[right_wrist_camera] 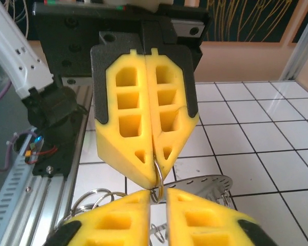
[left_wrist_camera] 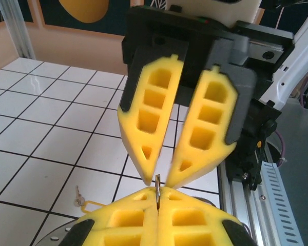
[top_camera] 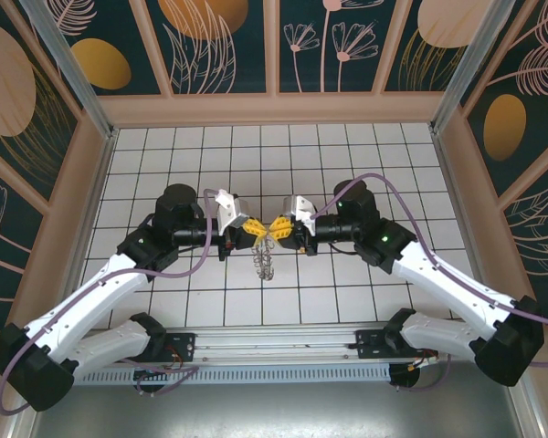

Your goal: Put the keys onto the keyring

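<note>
Yellow latticed left fingers, thin wire keyring

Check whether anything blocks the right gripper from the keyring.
Nothing visible does. The left gripper, shut, holds a wire loop of the keyring right at the parted tips of the right gripper.

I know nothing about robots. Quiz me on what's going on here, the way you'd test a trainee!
1. True or false: the left gripper is shut on a thin metal ring of the keyring.
2. Do the fingertips of the right gripper touch each other?
3. Where is the yellow-tagged key? A: in the right gripper. B: lying on the tiled table. C: threaded on the keyring.

Key: 1 true. 2 no, they stand apart. 3 B.
</note>
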